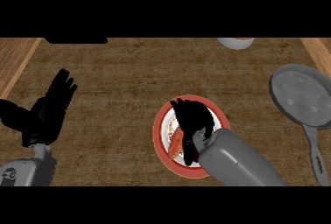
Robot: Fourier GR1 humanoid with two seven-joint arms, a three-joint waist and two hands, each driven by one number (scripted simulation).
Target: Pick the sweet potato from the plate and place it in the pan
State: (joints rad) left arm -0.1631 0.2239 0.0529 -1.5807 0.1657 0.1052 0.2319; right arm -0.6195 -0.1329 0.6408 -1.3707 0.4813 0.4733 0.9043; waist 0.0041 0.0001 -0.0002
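Widest thing in front of you is the brown wood-grain counter top (116, 87), and off at its right edge sits the round grey metal pan (301, 98), handle trailing back toward you. Dead centre, the white plate with the red rim (158, 131), and your black right hand (192, 120) is spread right over it, fingers stretched out and curled round nothing I can see. Your left hand (48, 111) rests open at the left, fingers up. Now the prize: the orange sweet potato (176, 141) lies on the plate under that right hand, only a sliver peeking out at its left. Its long axis looks to run away from you; the ends are hidden. Expect it stiff, fairly heavy and likely to roll, so pinch it across the thick middle.
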